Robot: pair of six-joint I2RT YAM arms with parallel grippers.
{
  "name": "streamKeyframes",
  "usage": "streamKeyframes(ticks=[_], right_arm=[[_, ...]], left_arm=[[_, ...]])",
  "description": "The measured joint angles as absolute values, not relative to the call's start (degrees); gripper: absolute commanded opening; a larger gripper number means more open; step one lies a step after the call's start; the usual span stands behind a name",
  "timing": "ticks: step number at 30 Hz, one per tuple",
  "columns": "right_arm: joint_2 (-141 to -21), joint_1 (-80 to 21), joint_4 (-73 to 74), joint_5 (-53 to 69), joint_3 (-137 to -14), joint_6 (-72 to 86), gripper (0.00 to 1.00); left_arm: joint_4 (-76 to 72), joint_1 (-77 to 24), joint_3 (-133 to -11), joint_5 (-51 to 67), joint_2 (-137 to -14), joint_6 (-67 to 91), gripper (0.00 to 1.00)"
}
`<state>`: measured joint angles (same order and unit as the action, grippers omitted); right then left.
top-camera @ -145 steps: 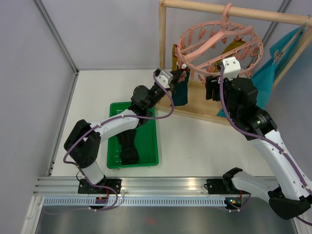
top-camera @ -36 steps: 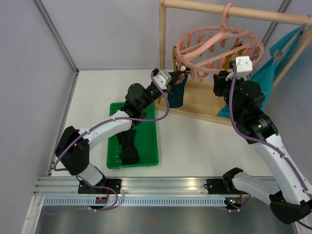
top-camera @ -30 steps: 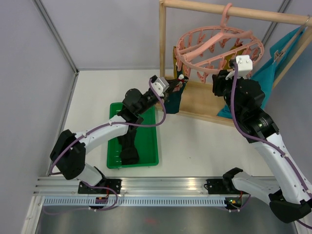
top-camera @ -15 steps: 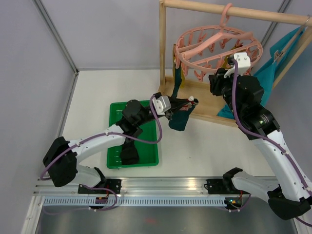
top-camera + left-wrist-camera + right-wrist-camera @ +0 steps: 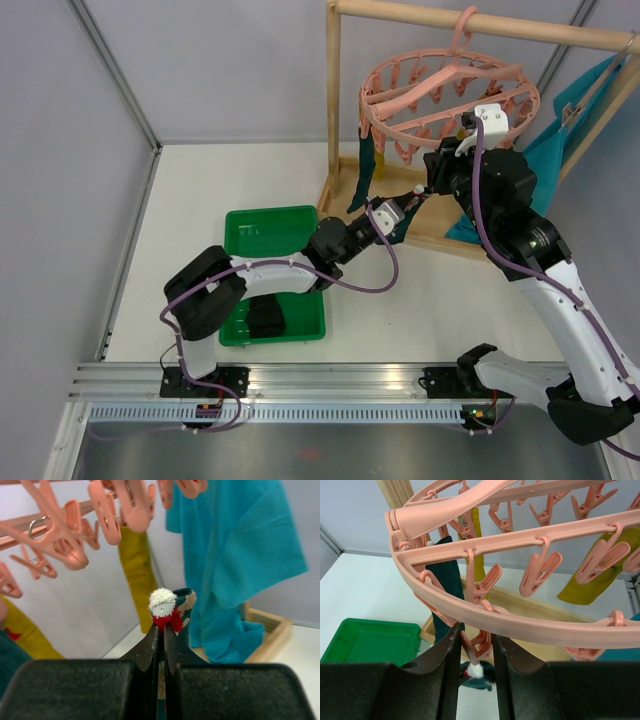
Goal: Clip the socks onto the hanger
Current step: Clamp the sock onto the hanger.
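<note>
The pink ring hanger (image 5: 450,95) hangs by its hook from the wooden rack. My left gripper (image 5: 162,627) is shut on a dark teal sock with a red-and-white tip (image 5: 167,609). In the top view this gripper (image 5: 405,205) holds the sock (image 5: 400,222) up below the ring's front. My right gripper (image 5: 474,635) is shut on a pink clip peg (image 5: 481,639) under the ring rim (image 5: 530,625), and the sock's white tuft (image 5: 475,670) sits just below that peg. A dark teal sock (image 5: 365,178) and yellow socks (image 5: 592,582) hang from other pegs.
A green tray (image 5: 270,230) lies under the left arm with a black sock (image 5: 265,318) in it. The wooden rack's post (image 5: 334,100) and base board (image 5: 420,235) stand behind the grippers. A large teal cloth (image 5: 560,150) hangs on the right.
The left arm has swung down and to the right with the patterned sock, from the hanger's left side to just under the right gripper. The right gripper has shifted slightly up.
</note>
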<state>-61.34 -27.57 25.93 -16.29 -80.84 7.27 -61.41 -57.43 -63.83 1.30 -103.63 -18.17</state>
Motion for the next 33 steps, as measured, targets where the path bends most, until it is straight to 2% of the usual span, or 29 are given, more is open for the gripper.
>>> streamKeyframes(ticks=[8,33], right_arm=[[-61.8,-27.6,27.2,-16.1,-81.9,7.1,0.00],[-62.0,-27.6,27.8,-16.6,-82.4,6.3,0.00]], left_arm=[[-69.7,-57.5,-67.2,-5.0,-107.3,-20.9,0.02],[-72.0,-57.5,-65.8,-2.2,-104.3,-19.8,0.02]])
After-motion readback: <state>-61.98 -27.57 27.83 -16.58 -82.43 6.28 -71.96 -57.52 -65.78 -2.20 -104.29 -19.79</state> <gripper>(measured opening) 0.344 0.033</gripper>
